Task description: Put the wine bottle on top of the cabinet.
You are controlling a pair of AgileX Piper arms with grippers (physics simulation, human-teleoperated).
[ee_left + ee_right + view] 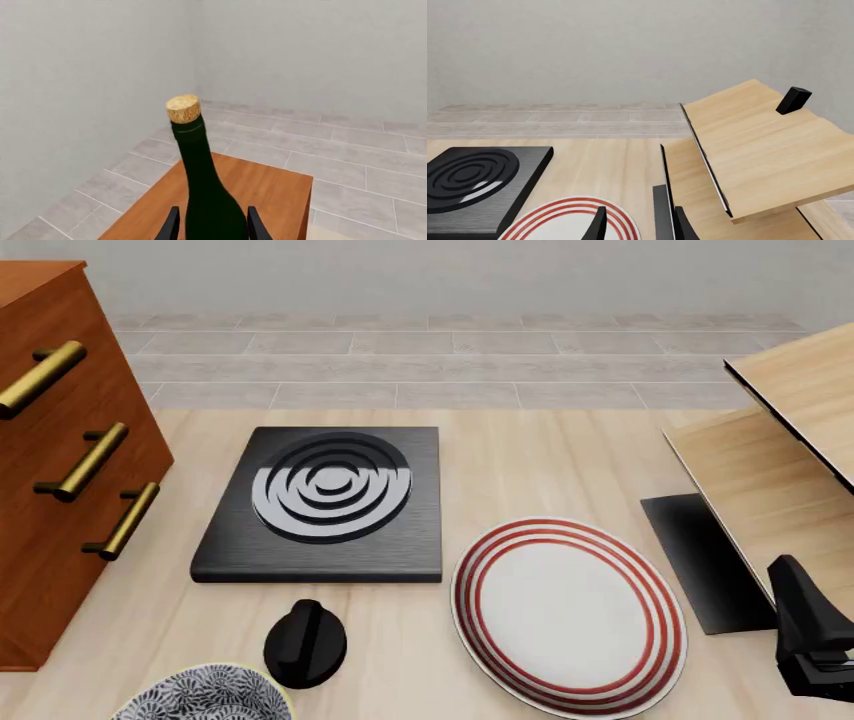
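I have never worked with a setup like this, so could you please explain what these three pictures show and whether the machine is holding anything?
These are simulator renders of a two-armed robot at a table. One picture looks down from a fixed camera behind the arms; the other two come from cameras just behind each gripper.

The left wrist view shows the left gripper open around the wine bottle, not gripping it, at the cabinet top.

The front view shows the table with a black hotplate, a red-striped plate, a black knob, a patterned bowl and a pale wooden structure. The right gripper is open and holds nothing.
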